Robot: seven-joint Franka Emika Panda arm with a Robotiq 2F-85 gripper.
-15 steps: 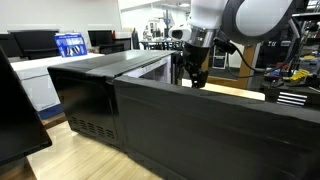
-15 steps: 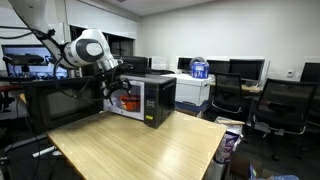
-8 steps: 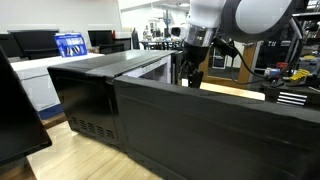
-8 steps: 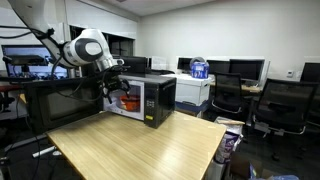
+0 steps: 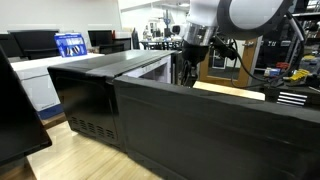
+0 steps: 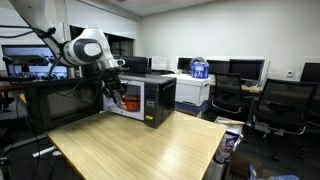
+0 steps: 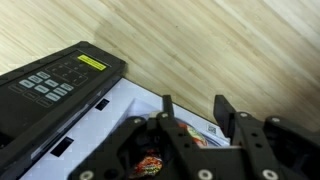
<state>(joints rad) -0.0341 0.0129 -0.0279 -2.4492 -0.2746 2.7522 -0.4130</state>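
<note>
A black microwave (image 6: 150,98) stands with its door open on a light wooden table (image 6: 140,145). My gripper (image 6: 113,95) hangs at the mouth of its cavity, pointing down. In the wrist view the gripper (image 7: 193,108) has its two fingers apart, with nothing pinched between the tips. Below them, on the white cavity floor, lies a red and orange tub. The tub shows as an orange patch (image 6: 128,101) inside the oven. The control panel (image 7: 55,80) with its buttons lies to the left. In an exterior view the gripper (image 5: 190,78) hangs behind a dark panel.
A broad dark panel (image 5: 200,125) fills the foreground beside the microwave (image 5: 110,68). Office chairs (image 6: 275,105), monitors and a blue object (image 6: 200,68) stand on desks behind. The bare table top (image 7: 220,40) stretches in front of the oven.
The arm has edged slightly towards the microwave opening. The gripper has partly closed.
</note>
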